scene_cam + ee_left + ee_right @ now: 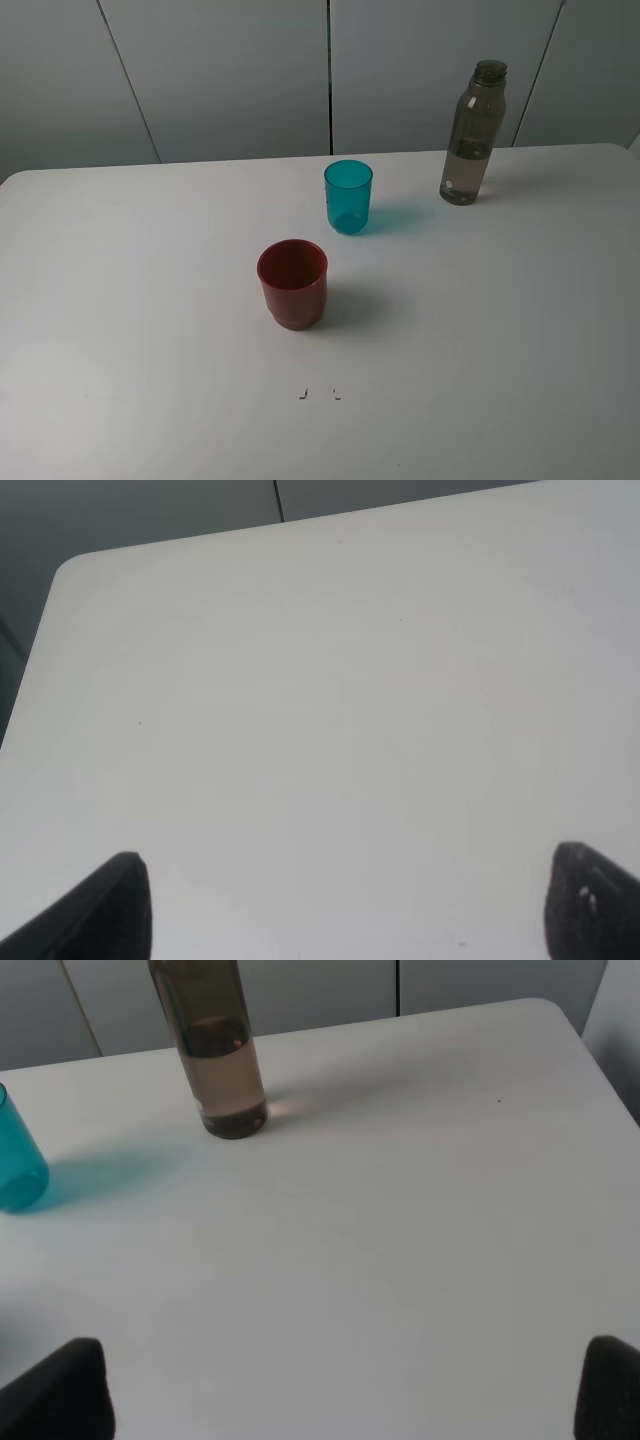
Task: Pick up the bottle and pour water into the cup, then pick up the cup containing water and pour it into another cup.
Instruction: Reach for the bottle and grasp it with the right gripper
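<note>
The big white table (120, 300) lies under both pairs of fingers. The tall grey-brown bottle (472, 135) stands up straight, far out in front of the right gripper (335, 1390). No finger touches it. Its top has no lid, and there is water in its lower part.

The red cup (293, 285) stands upright, well away from all the fingers. The blue cup (348, 197) is slimmer. It stands upright just behind the red cup. It is out in front of the right fingers (60, 1390) too, beside the bottle on the left arm's side, and far from the fingertips.

The right gripper's two black fingers are spread wide, with only bare table between them. The left gripper (350, 910) has its fingers (110, 910) spread wide too, holding nothing, with only table in front of them.

Two tiny dark marks (318, 394) sit on the table near the red cup.
</note>
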Motion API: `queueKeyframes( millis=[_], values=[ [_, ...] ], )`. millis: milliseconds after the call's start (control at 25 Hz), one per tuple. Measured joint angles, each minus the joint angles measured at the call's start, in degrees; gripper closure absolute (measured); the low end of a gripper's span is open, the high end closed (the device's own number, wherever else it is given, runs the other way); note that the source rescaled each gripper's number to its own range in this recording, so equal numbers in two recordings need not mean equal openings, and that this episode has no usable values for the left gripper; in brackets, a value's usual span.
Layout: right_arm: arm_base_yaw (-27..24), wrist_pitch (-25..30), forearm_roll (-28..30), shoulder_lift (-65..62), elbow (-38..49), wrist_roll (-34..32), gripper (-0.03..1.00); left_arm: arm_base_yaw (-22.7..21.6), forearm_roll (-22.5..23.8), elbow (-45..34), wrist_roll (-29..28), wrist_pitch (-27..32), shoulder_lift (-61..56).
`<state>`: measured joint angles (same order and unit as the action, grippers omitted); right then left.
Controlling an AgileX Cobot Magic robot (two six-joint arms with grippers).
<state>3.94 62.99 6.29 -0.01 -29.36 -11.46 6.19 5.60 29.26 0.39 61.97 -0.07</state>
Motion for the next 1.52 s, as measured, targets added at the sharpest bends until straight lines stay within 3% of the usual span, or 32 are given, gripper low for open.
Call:
queueKeyframes(
  millis=[1520],
  values=[
    [0.0, 0.0, 0.0, 0.0, 0.0, 0.0, -0.03, 0.0, 0.0, 0.0, 0.0, 0.0, 0.0]
  ],
)
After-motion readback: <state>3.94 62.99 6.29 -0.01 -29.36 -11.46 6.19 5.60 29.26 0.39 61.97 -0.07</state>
